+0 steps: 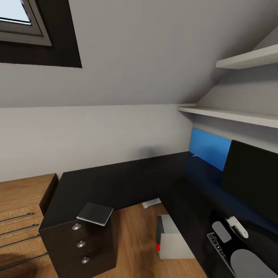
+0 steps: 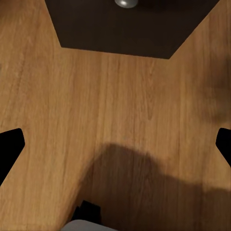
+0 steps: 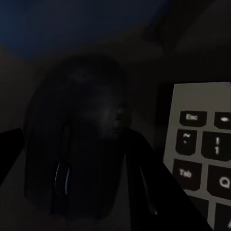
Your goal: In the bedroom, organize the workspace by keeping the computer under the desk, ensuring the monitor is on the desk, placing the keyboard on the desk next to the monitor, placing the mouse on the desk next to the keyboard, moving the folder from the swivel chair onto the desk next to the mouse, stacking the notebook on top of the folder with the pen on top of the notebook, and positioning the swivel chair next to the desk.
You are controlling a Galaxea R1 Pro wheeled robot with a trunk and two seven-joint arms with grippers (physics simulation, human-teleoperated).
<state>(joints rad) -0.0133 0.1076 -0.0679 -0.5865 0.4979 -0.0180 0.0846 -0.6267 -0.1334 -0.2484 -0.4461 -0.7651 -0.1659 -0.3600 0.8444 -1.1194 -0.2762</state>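
The black desk point(image 1: 127, 181) runs in an L, with the monitor point(image 1: 251, 181) on its right wing and the computer point(image 1: 172, 239) on the floor beneath. The dark notebook point(image 1: 94, 213) lies on the desk's drawer end. My right gripper point(image 1: 231, 228) hovers low beside the keyboard point(image 1: 216, 245). In the right wrist view the dark mouse point(image 3: 82, 110) sits between the fingers point(image 3: 12, 149) of that gripper point(image 3: 76, 159), next to the keyboard point(image 3: 202, 144); darkness hides any contact. My left gripper point(image 2: 115, 147) is open over the wood floor. Folder, pen and swivel chair are out of view.
A wooden dresser point(image 1: 19, 216) stands left of the drawer unit point(image 1: 81, 243), whose knob point(image 2: 126, 2) shows in the left wrist view. A blue wall panel point(image 1: 208, 148) and two shelves point(image 1: 231, 114) sit above the desk's right wing. A pale flat scrap point(image 1: 151, 203) lies on the floor.
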